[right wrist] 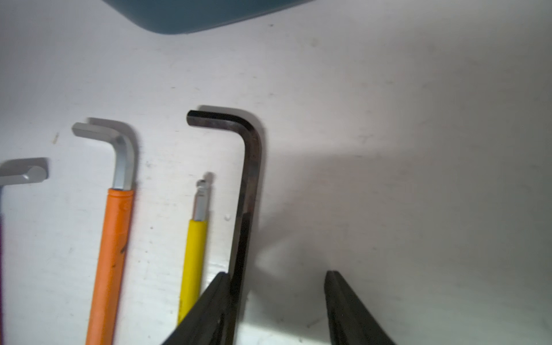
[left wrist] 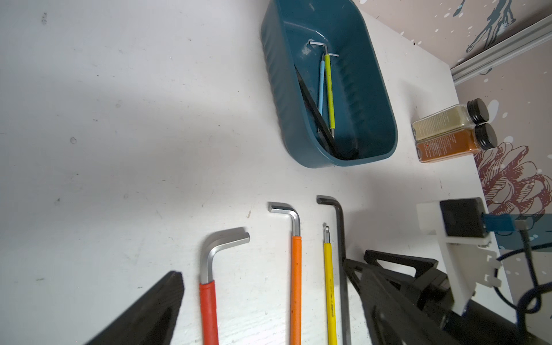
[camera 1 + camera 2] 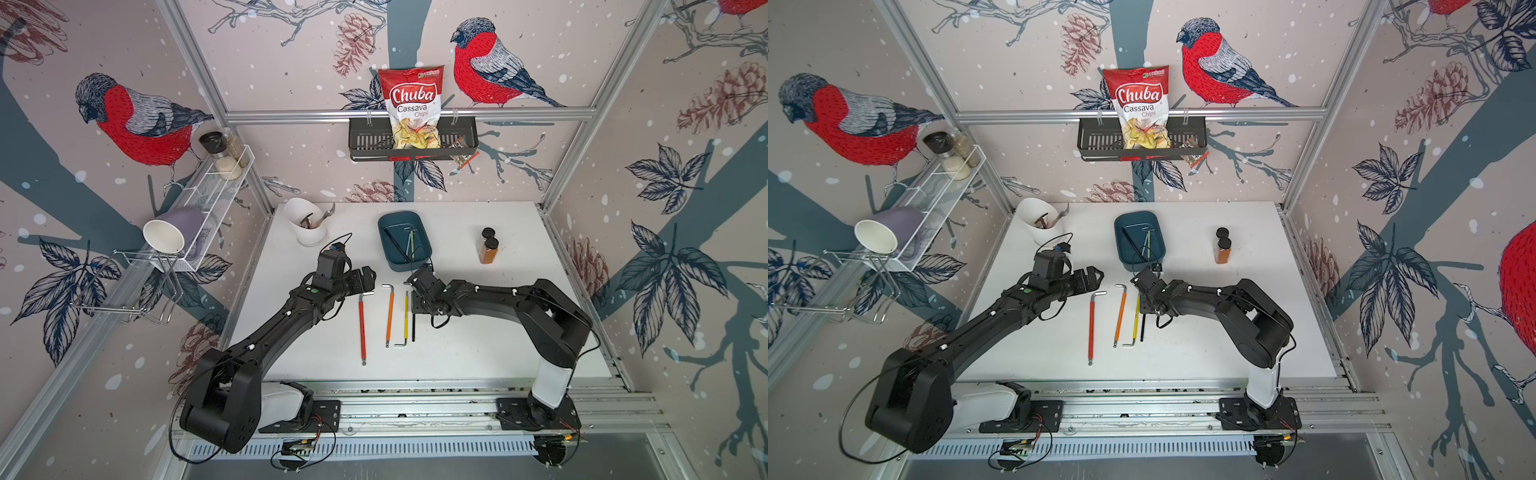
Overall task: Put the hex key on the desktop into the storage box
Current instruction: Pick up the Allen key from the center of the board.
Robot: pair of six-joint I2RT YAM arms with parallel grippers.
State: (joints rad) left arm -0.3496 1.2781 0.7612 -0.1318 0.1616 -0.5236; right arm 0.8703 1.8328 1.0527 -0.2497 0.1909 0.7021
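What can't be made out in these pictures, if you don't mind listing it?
Black key: bent end hidden under the right hand in both top views.
Red key: right wrist view, shaft cut off by the edge.
Box: same view, only a blurred corner shows.

Storage box [image 3: 395,262]: small dark teal plastic tub, rounded corners, upright at mid-rear of white table [image 3: 478,332]. Inside lie 3 slim hex keys: thin black key [image 2: 313,113], lt-blue key [image 2: 321,86], yellow-green key [image 2: 329,89]; the black one is angled to the other two.

In front of the box, 4 more lie flat in a near-parallel row, L to R: red-sleeved key [image 3: 362,328], orange-sleeved key [image 3: 390,316], yellow-sleeved key [image 3: 406,316], plain black key [image 1: 252,167]. The yellow one's bend is at the front end; the others bend at the box end.
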